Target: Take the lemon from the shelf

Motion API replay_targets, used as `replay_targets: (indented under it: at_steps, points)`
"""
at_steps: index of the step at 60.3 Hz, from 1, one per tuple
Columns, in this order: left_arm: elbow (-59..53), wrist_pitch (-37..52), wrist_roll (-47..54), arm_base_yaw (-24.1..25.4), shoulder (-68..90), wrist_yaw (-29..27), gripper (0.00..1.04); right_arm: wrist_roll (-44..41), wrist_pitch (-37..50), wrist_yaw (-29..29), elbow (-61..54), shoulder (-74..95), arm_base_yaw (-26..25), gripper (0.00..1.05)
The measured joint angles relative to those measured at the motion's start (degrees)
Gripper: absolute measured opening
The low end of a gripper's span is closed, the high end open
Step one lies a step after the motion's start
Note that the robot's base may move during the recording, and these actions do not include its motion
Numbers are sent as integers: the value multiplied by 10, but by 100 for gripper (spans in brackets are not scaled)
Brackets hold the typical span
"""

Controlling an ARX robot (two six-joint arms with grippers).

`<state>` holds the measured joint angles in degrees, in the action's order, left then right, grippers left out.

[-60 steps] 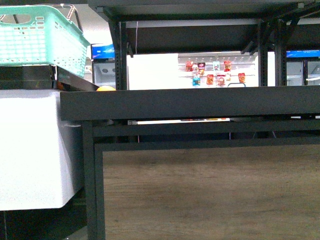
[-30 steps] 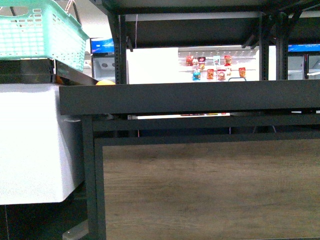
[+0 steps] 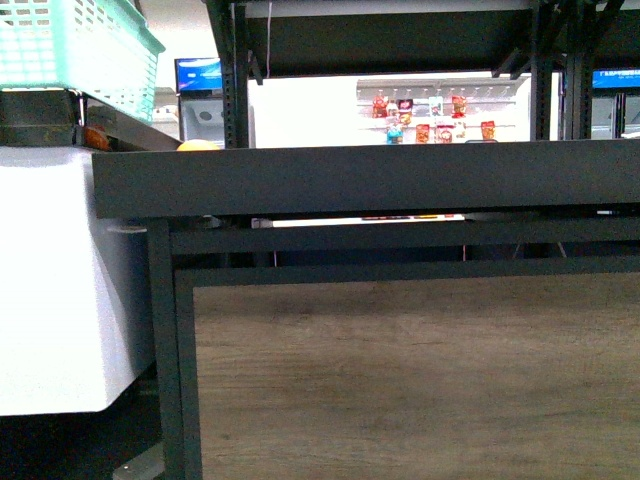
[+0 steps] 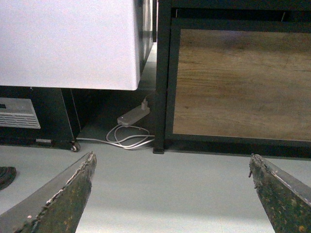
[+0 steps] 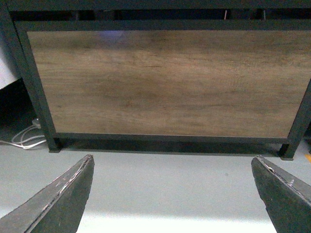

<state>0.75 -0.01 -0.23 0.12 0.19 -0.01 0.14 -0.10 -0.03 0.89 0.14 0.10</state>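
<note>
My left pincer [image 4: 171, 156] and right pincer [image 5: 172, 157] hang released and low. The shelf [image 3: 380, 180] rim hides its deck, so only a yellow sliver [image 3: 198, 145] shows, fruit unidentifiable.

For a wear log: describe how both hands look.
Left hand: two dark, wedge-shaped fingers with pale chipped edges and mottled, scuffed faces. Right hand: same dark wedges, edges scratched pale. No cables or markings show on them; the arms are out of view.
</note>
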Motion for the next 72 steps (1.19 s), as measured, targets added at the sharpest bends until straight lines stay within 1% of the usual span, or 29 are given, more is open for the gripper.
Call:
replay_targets:
  at_steps: [72]
  points:
    - [0,0,0,0,0,0,97,0,0,0,0,0,0,97]
